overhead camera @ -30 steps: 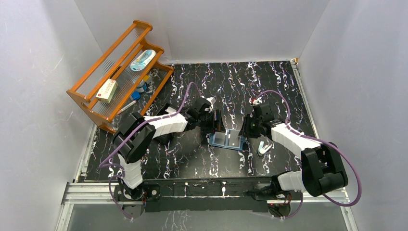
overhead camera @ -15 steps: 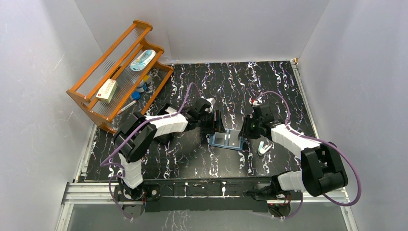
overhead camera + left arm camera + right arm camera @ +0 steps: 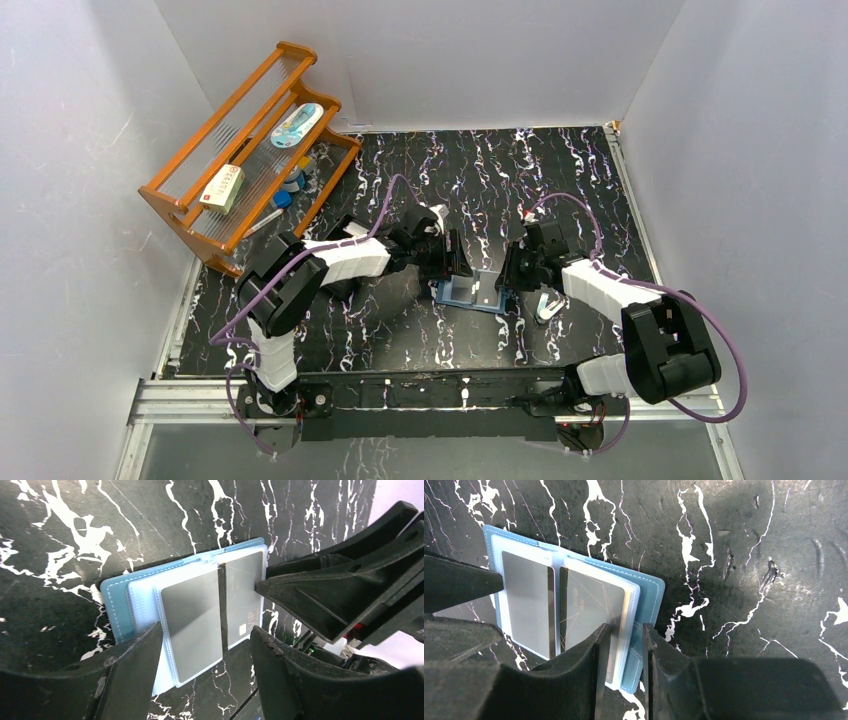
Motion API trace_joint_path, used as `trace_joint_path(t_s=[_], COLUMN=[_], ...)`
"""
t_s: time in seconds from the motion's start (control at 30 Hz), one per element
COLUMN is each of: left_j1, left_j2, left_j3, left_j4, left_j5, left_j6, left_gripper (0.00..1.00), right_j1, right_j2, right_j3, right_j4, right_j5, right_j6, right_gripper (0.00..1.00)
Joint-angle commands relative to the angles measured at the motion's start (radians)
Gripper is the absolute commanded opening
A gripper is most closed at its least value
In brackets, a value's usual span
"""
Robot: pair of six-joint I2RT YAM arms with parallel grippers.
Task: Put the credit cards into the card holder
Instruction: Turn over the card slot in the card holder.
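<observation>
The teal card holder lies open on the black marbled table between both arms. Two greyish credit cards sit in its pale pockets: one on one page, the other, with a chip and faint lettering, on the opposite page. My left gripper is open, its fingers spread wide over the holder's near edge with nothing in them. My right gripper is shut narrowly on the holder's outer edge, pinching cover and pocket.
A wooden rack stands at the back left with a white-and-red box, a blue-white pack and tape rolls. A small white object lies just right of the holder. White walls enclose the table.
My left gripper has edged slightly right, closer over the holder. The right gripper keeps its hold and has hardly moved.
</observation>
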Motion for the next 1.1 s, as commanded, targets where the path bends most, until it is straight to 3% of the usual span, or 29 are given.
trace_joint_path(t_s=[0.0, 0.47, 0.73, 1.07], left_j1=[0.003, -0.007, -0.045, -0.053], left_j2=[-0.033, -0.03, -0.013, -0.041], left_j3=[-0.02, -0.051, -0.012, 0.014], left_j4=[0.085, 0.312, 0.331, 0.26], left_j5=[0.086, 0.197, 0.215, 0.192], left_j6=[-0.049, -0.169, -0.183, -0.136], left_gripper=[0.63, 0.63, 0.63, 0.63], right_j1=[0.006, 0.006, 0.006, -0.007], right_j2=[0.009, 0.011, 0.007, -0.064], right_j3=[-0.01, -0.029, -0.005, 0.121], right_j4=[0.033, 0.069, 0.039, -0.144], right_j5=[-0.007, -0.043, -0.005, 0.167], right_j6=[0.003, 0.017, 0.005, -0.047], right_gripper=[0.39, 0.38, 0.38, 0.42])
